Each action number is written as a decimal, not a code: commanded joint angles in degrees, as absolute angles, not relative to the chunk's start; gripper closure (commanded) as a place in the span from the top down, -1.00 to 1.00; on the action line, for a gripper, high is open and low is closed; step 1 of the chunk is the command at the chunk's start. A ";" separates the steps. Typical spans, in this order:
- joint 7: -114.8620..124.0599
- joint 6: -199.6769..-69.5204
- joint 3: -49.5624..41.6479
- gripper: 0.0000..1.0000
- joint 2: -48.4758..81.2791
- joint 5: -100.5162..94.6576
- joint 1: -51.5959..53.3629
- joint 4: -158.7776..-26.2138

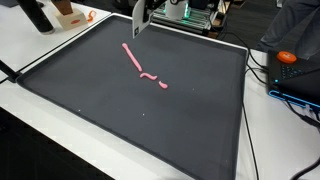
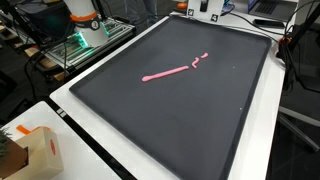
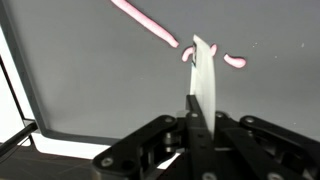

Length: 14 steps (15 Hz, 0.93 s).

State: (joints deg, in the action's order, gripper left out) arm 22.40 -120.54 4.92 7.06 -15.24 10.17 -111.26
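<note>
White strip (image 3: 205, 72) pinched in the closed gripper (image 3: 202, 106); three pink dough pieces, one long, two short, on one black mat (image 1: 100, 115)

The mat (image 1: 150, 125) is a plain dark grey, without pattern, rimmed in black, and lies on a white desk (image 1: 30, 125). Across it runs a pink dough roll that ends in a few small pink pieces (image 1: 155, 78). The tool (image 3: 200, 112) is matt black and the strip (image 3: 205, 70) in it is off-white; at a desk corner sits a tan box (image 2: 40, 150) with an orange patch.
</note>
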 commanded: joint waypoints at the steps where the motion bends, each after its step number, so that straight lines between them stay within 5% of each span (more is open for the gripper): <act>1: 21.90 -123.61 4.69 -0.98 0.07 -13.13 8.43 -118.31; 14: 22.34 -122.84 5.45 -0.93 -2.50 -13.51 6.20 -118.74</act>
